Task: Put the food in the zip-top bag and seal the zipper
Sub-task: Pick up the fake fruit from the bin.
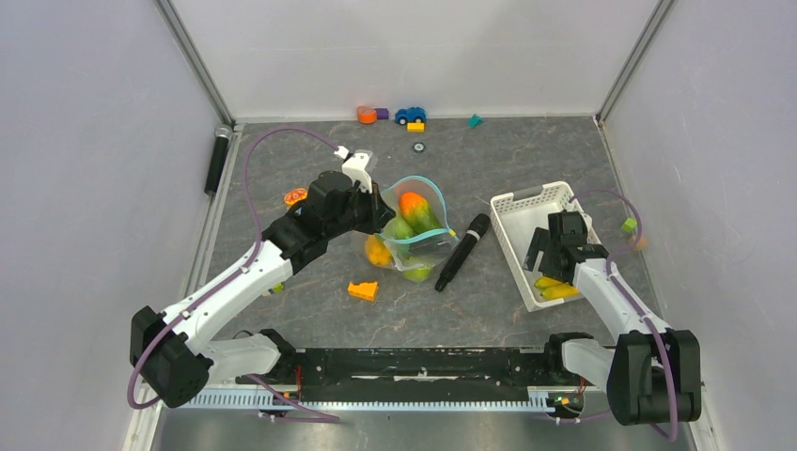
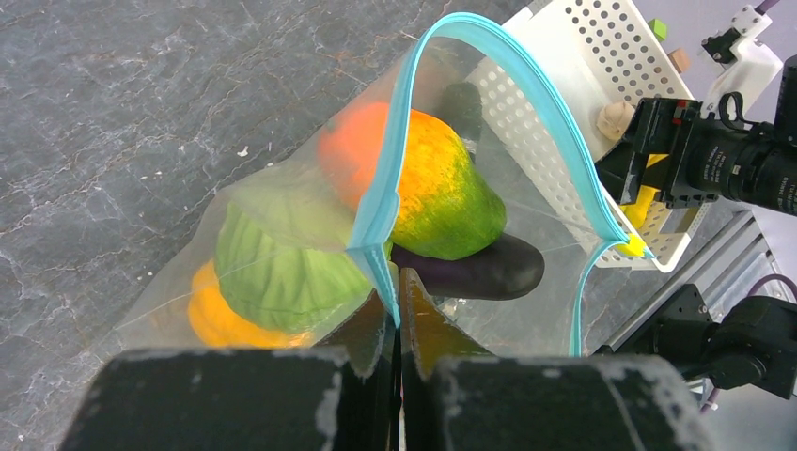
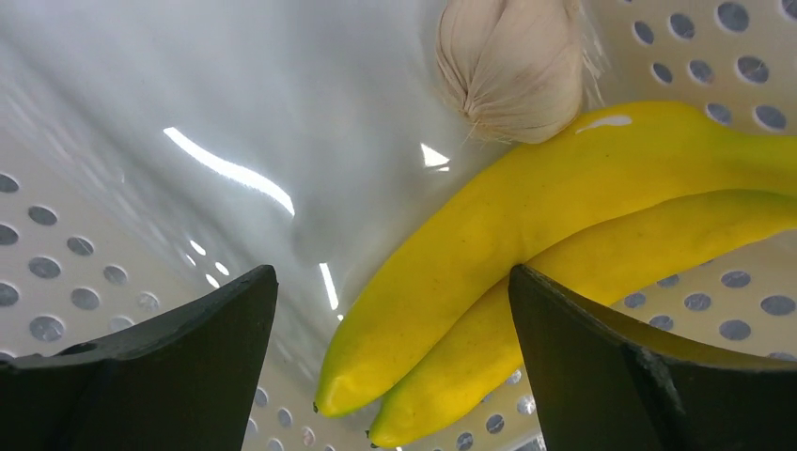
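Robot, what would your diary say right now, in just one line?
left pincer: shut on zipper | zip-top bag: open, food inside | right pincer: open over bananas in basket

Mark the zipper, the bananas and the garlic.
zipper (image 2: 381, 178), left wrist view, left side of the teal arch.
bananas (image 3: 526, 230), right wrist view, middle of upper banana.
garlic (image 3: 512, 66), right wrist view, bulb's middle.

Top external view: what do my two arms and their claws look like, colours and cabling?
The left arm and right arm have white links with black joint housings. A purple cable loops along each. The left claw and right claw have matte black, wedge-shaped fingers.
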Controlling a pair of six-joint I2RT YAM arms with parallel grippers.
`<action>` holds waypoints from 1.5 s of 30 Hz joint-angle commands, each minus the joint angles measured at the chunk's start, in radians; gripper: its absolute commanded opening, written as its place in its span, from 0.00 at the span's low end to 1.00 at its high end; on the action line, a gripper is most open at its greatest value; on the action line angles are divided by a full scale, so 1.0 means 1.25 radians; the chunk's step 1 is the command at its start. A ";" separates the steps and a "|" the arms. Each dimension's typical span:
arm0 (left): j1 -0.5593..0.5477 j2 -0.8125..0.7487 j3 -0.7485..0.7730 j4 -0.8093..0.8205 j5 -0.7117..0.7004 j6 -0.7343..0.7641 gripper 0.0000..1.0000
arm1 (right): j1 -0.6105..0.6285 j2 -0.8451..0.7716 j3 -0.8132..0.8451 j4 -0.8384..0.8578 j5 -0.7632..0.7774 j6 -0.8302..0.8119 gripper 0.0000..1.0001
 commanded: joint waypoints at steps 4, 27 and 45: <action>-0.002 -0.024 -0.002 0.035 -0.008 0.038 0.05 | -0.004 0.019 -0.033 0.069 -0.020 -0.004 0.98; -0.002 -0.025 0.000 0.030 -0.005 0.040 0.05 | -0.004 -0.102 -0.137 0.283 -0.004 -0.067 0.76; -0.002 -0.018 0.002 0.030 -0.002 0.040 0.05 | -0.004 -0.111 -0.189 0.507 -0.194 -0.112 0.68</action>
